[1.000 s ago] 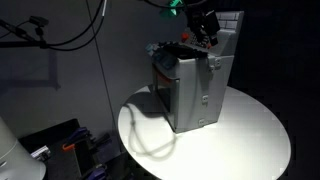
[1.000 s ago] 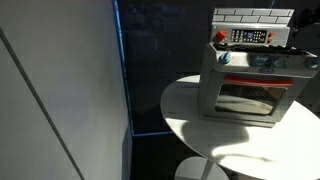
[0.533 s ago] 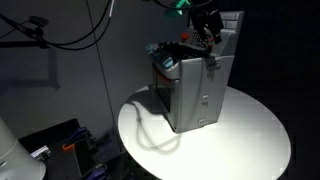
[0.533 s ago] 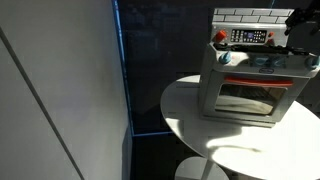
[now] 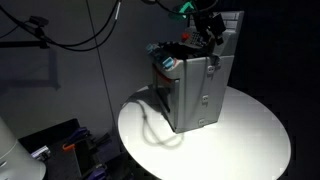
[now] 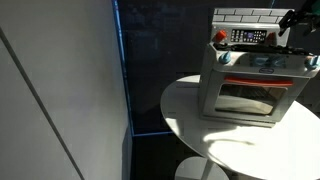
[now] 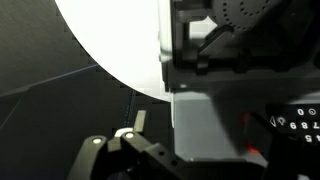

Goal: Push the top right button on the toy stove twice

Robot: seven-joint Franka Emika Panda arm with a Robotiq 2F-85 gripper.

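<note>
The toy stove [image 6: 250,90] stands on a round white table [image 6: 190,110]. It is a grey box with a tiled upright back and a red-and-white control panel [image 6: 247,37]. In an exterior view I see it from the side [image 5: 195,95]. My gripper [image 5: 207,27] hovers above the cooktop, close to the upright back; it also shows at the picture's right edge in an exterior view [image 6: 300,17]. In the wrist view the grey stove body [image 7: 205,120] and part of the panel [image 7: 300,122] fill the right, and one finger [image 7: 135,123] shows at the lower left. The jaws' gap is too dark to read.
The white table [image 5: 250,135] has free surface in front of and beside the stove. A cable's shadow lies curled on it by the stove. A pale wall panel [image 6: 60,90] stands to one side. The surroundings are dark.
My gripper has shifted slightly toward the stove's upright back. The stove has not moved.
</note>
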